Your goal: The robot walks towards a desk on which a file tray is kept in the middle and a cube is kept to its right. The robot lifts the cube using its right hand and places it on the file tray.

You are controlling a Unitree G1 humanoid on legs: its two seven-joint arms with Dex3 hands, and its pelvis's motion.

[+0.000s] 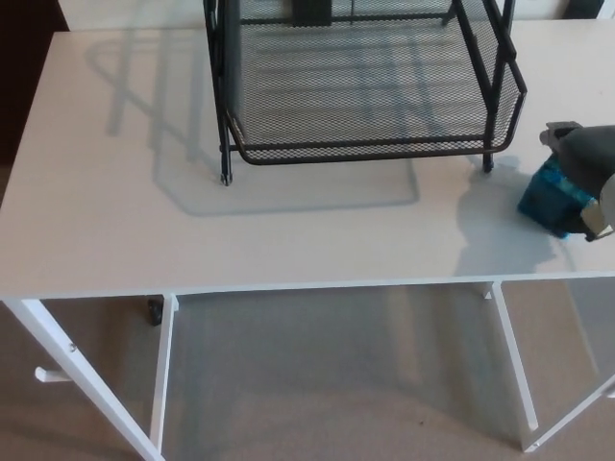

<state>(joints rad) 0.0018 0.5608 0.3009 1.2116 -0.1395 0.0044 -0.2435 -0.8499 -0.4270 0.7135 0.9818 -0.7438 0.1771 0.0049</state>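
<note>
Right hand holds the cube above the desk, right of the tray, so we're past the pick-up, needing a carry over the tray's rim.

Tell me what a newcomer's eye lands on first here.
The black wire-mesh file tray stands at the far middle of the white desk, casting a shadow leftward. Near the desk's right edge a blue cube is held above the desk in the robot's right hand.
</note>
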